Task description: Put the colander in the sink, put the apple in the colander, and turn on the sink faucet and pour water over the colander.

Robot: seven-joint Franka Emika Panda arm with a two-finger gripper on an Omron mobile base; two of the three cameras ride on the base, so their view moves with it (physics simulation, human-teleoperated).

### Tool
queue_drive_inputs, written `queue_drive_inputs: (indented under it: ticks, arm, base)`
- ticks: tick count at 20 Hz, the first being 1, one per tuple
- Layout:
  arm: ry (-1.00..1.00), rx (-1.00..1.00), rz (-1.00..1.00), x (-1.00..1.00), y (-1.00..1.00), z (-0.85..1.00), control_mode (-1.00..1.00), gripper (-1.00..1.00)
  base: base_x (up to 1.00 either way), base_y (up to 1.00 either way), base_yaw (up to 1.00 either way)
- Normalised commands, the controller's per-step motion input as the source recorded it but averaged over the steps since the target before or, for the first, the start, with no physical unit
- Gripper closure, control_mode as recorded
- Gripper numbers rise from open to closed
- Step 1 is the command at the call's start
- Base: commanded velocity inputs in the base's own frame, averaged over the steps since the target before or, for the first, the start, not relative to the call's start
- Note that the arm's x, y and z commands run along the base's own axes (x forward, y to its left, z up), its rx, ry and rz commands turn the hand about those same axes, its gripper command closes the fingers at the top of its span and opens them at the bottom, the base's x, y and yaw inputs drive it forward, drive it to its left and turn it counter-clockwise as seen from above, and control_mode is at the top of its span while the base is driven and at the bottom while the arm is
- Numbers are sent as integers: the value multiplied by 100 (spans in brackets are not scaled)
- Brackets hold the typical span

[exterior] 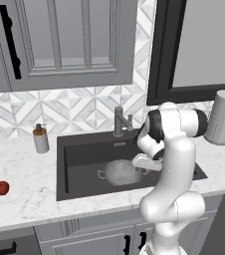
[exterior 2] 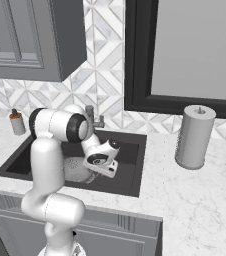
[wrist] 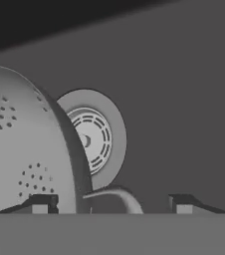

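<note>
The colander (exterior: 120, 172) sits in the sink (exterior: 79, 154); the apple (exterior: 1, 188) lies on the surface (exterior: 25, 199). The arm bends low, pincer (wrist: 112, 204) spread wide astride the colander's handle.

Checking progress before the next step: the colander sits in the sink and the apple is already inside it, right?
Not quite. The colander does sit in the sink, but the apple lies on the counter far left of it, as the left base view shows.

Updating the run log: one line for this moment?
silvery perforated metal colander: in dark charcoal sink | gripper: open at its handle | red apple: on counter
</note>
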Motion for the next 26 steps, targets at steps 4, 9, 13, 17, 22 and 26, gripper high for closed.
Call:
queue_drive_inputs:
  ticks: [4,9,13,17,22,26]
  arm:
    - [0,0,-2,-5,0,60,-100,-100]
    - [0,0,-2,-33,-2,79,-100,-100]
    - [0,0,-2,-49,-6,71,-100,-100]
    - [0,-2,0,-41,-14,77,-100,-100]
    - [0,-1,0,-43,-21,69,-100,-100]
    - [-1,-1,-1,-41,-10,72,-100,-100]
  base:
    - [0,0,0]
    - [0,0,0]
    - [0,0,0]
    - [0,0,0]
    - [0,0,0]
    - [0,0,0]
